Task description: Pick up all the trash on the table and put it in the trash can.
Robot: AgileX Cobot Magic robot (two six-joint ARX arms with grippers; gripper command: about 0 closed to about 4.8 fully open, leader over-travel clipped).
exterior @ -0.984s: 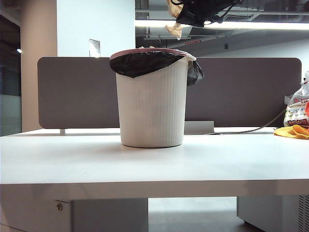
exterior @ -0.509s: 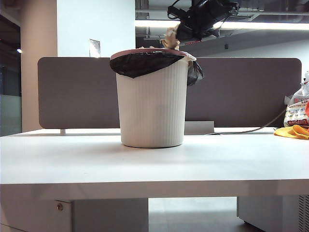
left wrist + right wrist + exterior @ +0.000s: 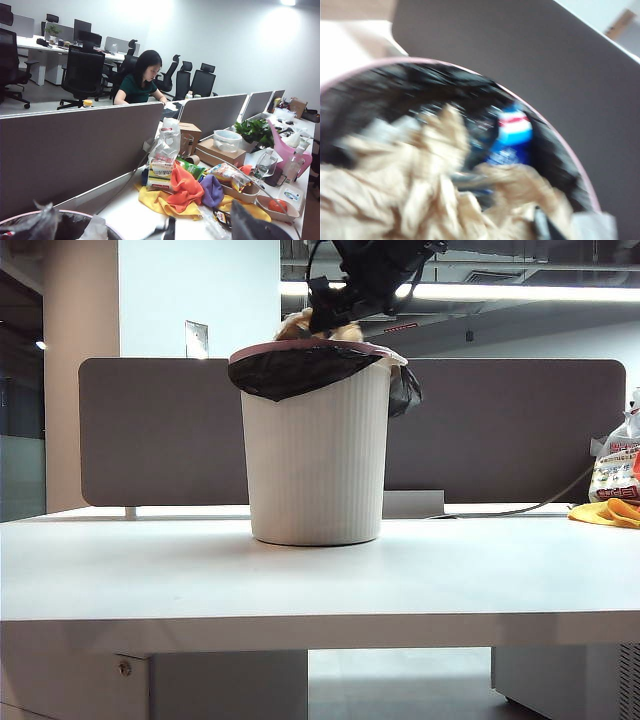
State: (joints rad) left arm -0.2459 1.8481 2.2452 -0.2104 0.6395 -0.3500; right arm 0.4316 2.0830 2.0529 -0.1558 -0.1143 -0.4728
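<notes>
The white ribbed trash can (image 3: 315, 460) with its black liner stands mid-table (image 3: 300, 580). My right gripper (image 3: 340, 305) hovers just over its rim, and tan crumpled trash (image 3: 346, 332) pokes above the rim right under it. The right wrist view looks blurred into the trash can (image 3: 555, 140), with tan paper trash (image 3: 420, 175) heaped inside; the jaws cannot be made out. My left gripper (image 3: 212, 232) is open with only table and clutter showing between its dark fingers (image 3: 255, 225). The trash can's rim (image 3: 65, 214) lies close beside it.
A grey-brown partition (image 3: 150, 430) runs behind the bin. A yellow cloth (image 3: 605, 512) and a printed plastic bag (image 3: 615, 465) lie at the far right. Cloths (image 3: 185, 190), boxes, bowls and a glass crowd the desk beyond. A blue packet (image 3: 512, 135) sits in the bin.
My right gripper has come down and leftward from high above the bin to just over its rim. The paper it carried now sits at the rim.
</notes>
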